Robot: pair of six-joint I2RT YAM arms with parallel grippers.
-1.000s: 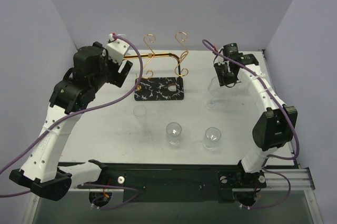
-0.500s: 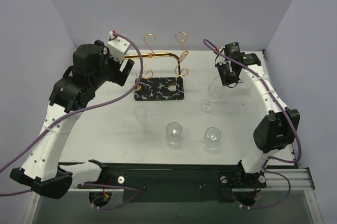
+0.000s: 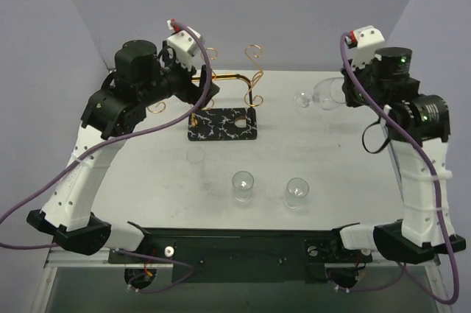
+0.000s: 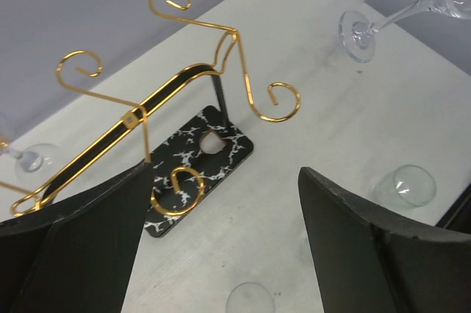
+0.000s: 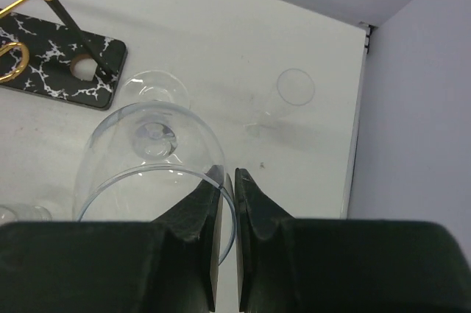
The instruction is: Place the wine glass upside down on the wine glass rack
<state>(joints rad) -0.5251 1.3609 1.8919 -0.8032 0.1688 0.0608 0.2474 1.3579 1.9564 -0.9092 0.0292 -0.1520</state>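
**Right wrist view:** my right claw (image 5: 228, 177) pinches the wine glass (image 5: 118, 158) by its rim. **Top view only:** the glass lies sideways above the table (image 3: 147, 180), right of the wine glass rack (image 3: 224, 123). My left claw (image 4: 227, 173) gapes wide.

Copper-gold wire on the wine glass rack (image 4: 129, 118), black white-veined base (image 3: 223, 123); clear wine glass (image 3: 329, 93); pale grey bench (image 3: 147, 180).

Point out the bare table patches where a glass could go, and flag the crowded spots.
Bare: between the rack base and the right arm; also front left, beside the left arm. Crowded: the three glasses in front, and the rack's left end, where the left gripper hovers.
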